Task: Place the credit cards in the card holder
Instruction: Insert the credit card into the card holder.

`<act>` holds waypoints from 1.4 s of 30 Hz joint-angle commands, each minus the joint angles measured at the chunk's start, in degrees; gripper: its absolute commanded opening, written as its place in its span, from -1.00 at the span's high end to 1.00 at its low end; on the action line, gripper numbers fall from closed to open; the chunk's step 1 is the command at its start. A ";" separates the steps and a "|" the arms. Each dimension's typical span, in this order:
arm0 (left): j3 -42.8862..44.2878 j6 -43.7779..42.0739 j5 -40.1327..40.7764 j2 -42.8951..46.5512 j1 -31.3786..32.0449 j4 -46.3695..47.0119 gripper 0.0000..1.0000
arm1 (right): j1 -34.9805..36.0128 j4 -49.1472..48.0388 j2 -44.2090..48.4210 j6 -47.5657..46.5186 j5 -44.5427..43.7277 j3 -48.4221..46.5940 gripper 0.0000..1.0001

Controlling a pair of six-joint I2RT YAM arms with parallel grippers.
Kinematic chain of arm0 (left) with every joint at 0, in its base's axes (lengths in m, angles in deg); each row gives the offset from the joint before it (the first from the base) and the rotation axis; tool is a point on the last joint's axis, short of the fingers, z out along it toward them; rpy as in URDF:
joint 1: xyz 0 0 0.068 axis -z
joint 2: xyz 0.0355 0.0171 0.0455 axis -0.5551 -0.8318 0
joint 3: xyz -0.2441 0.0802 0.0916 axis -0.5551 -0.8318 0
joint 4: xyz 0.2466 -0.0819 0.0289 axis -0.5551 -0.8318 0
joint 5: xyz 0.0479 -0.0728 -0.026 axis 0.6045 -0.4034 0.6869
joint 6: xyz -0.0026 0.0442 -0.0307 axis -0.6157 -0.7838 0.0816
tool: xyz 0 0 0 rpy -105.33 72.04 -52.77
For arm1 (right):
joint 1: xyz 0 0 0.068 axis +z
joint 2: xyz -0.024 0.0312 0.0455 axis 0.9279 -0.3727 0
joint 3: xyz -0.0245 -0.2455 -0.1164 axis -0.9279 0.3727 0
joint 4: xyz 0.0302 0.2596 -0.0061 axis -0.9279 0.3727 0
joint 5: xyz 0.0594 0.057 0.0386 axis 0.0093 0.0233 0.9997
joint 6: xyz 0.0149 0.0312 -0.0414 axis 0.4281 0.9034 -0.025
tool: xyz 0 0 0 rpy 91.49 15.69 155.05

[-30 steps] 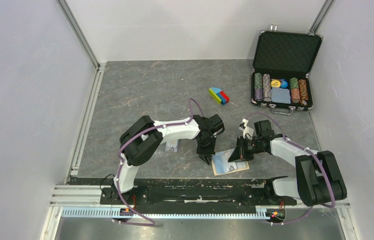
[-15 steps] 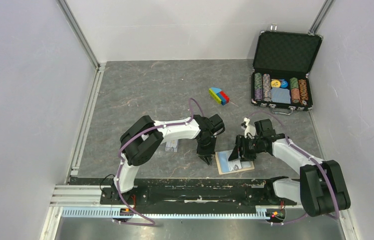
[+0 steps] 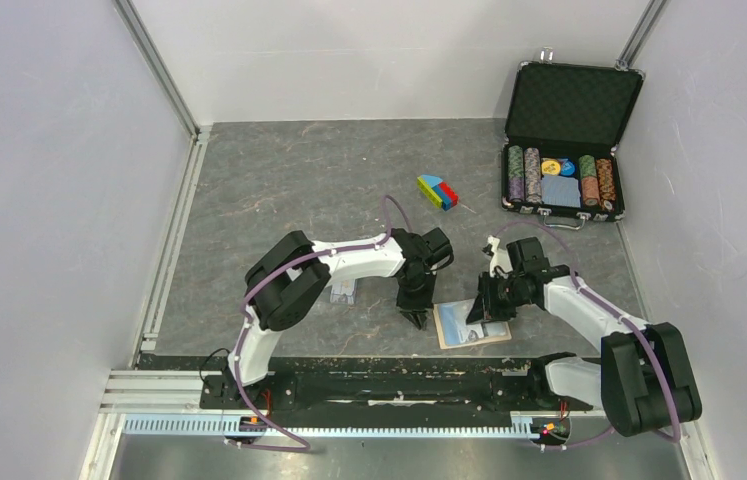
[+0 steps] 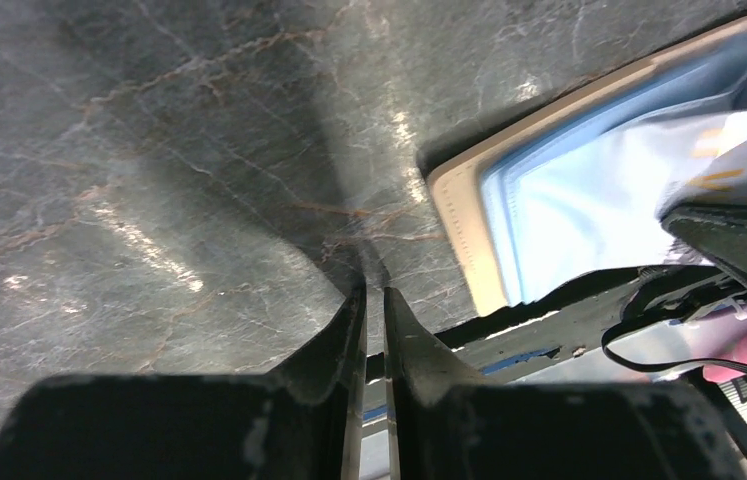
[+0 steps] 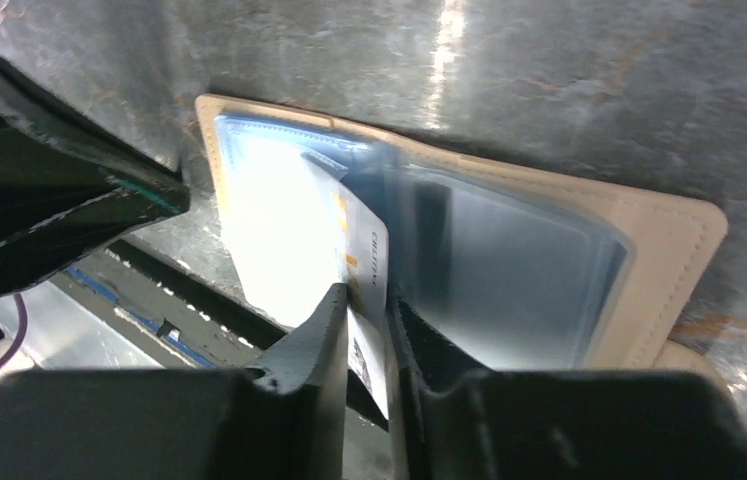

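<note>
In the right wrist view, the right hand [image 5: 367, 298] hid the gripped end of the credit card [image 5: 362, 255] and part of the card holder [image 5: 549, 270]. In the left wrist view, the picture's right edge cut off the blurred card holder. From above, the credit card was too small to make out.

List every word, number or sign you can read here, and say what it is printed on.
No text reads clearly.
Credit card in the right gripper: a line of small dark print by its yellow chip mark, too blurred to read.
Poker chips in the black case: markings too small to read.
</note>
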 commanded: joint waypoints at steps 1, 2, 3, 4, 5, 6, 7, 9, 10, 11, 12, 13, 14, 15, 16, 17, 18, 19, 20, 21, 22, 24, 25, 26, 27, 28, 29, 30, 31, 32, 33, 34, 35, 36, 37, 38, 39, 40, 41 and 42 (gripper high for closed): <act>0.71 -1.71 1.73 -2.19 0.78 2.73 0.66 | 1.76 -2.55 -0.81 1.10 0.04 2.12 0.77; 0.63 -1.52 1.73 -2.06 0.84 2.93 0.66 | 2.04 -4.12 -0.96 2.07 1.29 2.90 0.84; 0.52 -1.51 1.70 -2.05 0.81 2.94 0.66 | 2.24 -5.55 -1.13 3.10 2.36 3.86 0.90; 0.35 -1.51 1.73 -2.06 0.79 2.94 0.66 | 2.63 -7.16 -1.31 4.08 3.22 4.75 0.94; 0.17 -1.51 1.84 -1.99 0.80 2.95 0.66 | 2.88 -8.49 -1.45 4.89 3.61 5.33 0.95; -0.02 -1.51 1.89 -1.84 0.80 2.94 0.66 | 3.12 -9.40 -1.45 5.61 3.91 6.04 0.98; -0.39 -1.43 2.07 -1.61 0.79 2.94 0.67 | 3.27 -10.77 -1.42 6.54 4.23 6.61 0.99; -0.87 -1.33 2.17 -1.40 0.84 3.09 0.66 | 3.50 -12.85 -1.39 7.81 4.92 7.86 1.00; -1.04 -1.32 2.28 -1.21 0.72 3.12 0.67 | 3.59 -13.84 -1.50 8.46 5.23 8.40 1.00; -1.10 -1.24 2.41 -1.12 0.75 3.12 0.67 | 3.75 -14.57 -1.71 8.85 5.45 8.87 1.00; -1.19 -1.24 2.48 -0.98 0.76 3.07 0.67 | 3.93 -15.56 -1.85 9.50 5.74 9.25 1.00; -1.27 -1.29 2.51 -0.66 0.76 3.03 0.68 | 4.21 -16.34 -1.99 10.10 6.07 9.69 1.00; -1.40 -1.22 2.90 -0.26 0.76 3.08 0.68 | 4.44 -17.26 -2.11 10.65 6.31 10.17 1.00; -1.48 -1.16 3.19 0.18 0.60 2.97 0.68 | 4.76 -18.06 -2.09 11.17 6.56 10.37 1.00; -1.46 -1.07 3.68 0.58 0.58 2.41 0.68 | 4.93 -18.44 -2.04 11.53 6.52 10.50 1.00; -1.41 -1.11 4.24 1.04 0.50 1.81 0.69 | 5.06 -18.77 -1.92 11.90 6.45 10.61 1.00; -1.31 -1.30 4.84 1.48 0.41 1.18 0.69 | 5.14 -18.67 -1.79 12.00 6.33 10.54 0.99; -1.24 -1.53 5.58 1.88 0.23 0.50 0.69 | 5.17 -18.28 -1.55 11.94 6.06 10.33 0.96; -1.16 -1.87 6.42 2.17 0.15 -0.41 0.69 | 5.24 -17.60 -1.16 11.65 5.35 10.00 0.93; -1.07 -2.17 6.92 2.44 0.06 -1.14 0.69 | 5.25 -16.08 -0.81 11.00 4.31 9.42 0.90; -0.91 -2.50 7.52 2.59 -0.01 -1.68 0.69 | 5.34 -14.25 -0.42 10.22 3.25 8.57 0.86; -0.50 -3.18 8.69 2.74 -0.05 -3.12 0.69 | 5.35 -10.37 0.73 8.61 0.68 6.85 0.69; -0.46 -3.34 8.79 2.81 -0.08 -3.36 0.69 | 5.47 -8.32 1.32 7.88 -0.59 5.79 0.60; -0.45 -3.42 8.86 3.02 -0.05 -3.44 0.69 | 5.58 -6.55 1.84 7.44 -1.43 5.04 0.55; -0.31 -3.44 8.83 3.11 -0.06 -3.39 0.69 | 5.71 -5.13 2.42 6.96 -2.34 4.25 0.48; -0.09 -3.43 8.73 3.24 -0.04 -3.32 0.70 | 5.85 -3.62 2.79 6.65 -3.27 3.48 0.43; 0.14 -3.43 8.70 3.23 -0.08 -3.40 0.70 | 6.00 -2.31 3.18 6.35 -3.89 3.01 0.39; 0.45 -3.57 8.68 3.12 -0.04 -3.32 0.69 | 6.17 -1.39 3.51 6.18 -4.47 2.48 0.35; 0.74 -3.68 8.52 3.02 -0.04 -3.32 0.70 | 6.32 -0.47 3.72 5.95 -4.92 2.12 0.31; 0.98 -3.78 8.35 3.01 -0.04 -3.41 0.70 | 6.48 0.19 3.96 5.84 -5.35 1.83 0.26; 1.26 -3.83 8.15 2.90 -0.10 -3.38 0.69 | 6.58 1.06 4.06 5.60 -5.91 1.54 0.22; 1.47 -3.88 7.91 2.84 -0.05 -3.37 0.70 | 6.74 1.77 4.15 5.31 -6.42 1.32 0.17; 1.62 -3.82 7.72 2.85 -0.04 -3.31 0.70 | 6.84 2.14 4.35 5.05 -6.83 1.09 0.12; 1.76 -3.91 7.57 2.77 -0.08 -3.31 0.70 | 6.91 2.74 4.37 4.96 -7.31 0.77 0.08; 1.89 -3.97 7.51 2.74 -0.04 -3.30 0.70 | 7.03 3.18 4.29 4.71 -7.77 0.41 0.03; 1.93 -4.05 7.44 2.73 -0.09 -3.30 0.70 | 7.25 3.63 4.26 4.42 -8.18 -0.02 0.01; 1.92 -4.13 7.44 2.79 -0.06 -3.30 0.70 | 7.55 3.99 4.28 4.13 -8.43 -0.55 -0.01; 2.02 -4.14 7.37 2.67 -0.04 -3.33 0.70 | 7.85 4.48 4.37 3.97 -8.87 -1.34 -0.05; 2.09 -4.20 7.27 2.71 -0.10 -3.29 0.70 | 8.33 5.12 4.22 3.63 -9.34 -2.19 -0.10; 2.20 -4.37 7.27 2.68 -0.06 -3.30 0.70 | 8.83 5.60 4.41 2.98 -9.85 -3.30 -0.13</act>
